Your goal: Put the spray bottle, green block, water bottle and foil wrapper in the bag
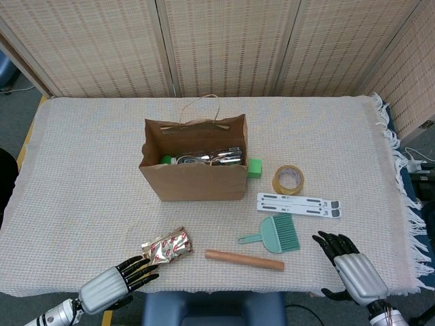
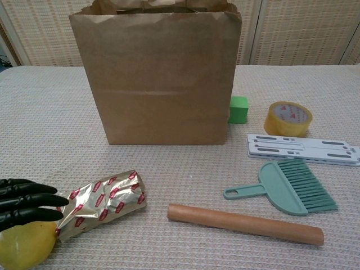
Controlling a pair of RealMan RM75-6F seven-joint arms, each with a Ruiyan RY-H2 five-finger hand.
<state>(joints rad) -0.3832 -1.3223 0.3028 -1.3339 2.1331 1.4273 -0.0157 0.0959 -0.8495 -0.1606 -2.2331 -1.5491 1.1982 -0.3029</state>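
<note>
Now left hand [image 2: 25, 203] outstretched — over pear [image 2: 22, 247].

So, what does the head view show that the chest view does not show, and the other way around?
Only the head view shows the right hand, open near the table's front edge, and the shiny items lying inside the bag. Only the chest view shows the yellow pear under the left hand; in the head view that hand covers it. Both views share the foil wrapper, green block, tape roll, small brush, wooden rod and white bracket.
</note>
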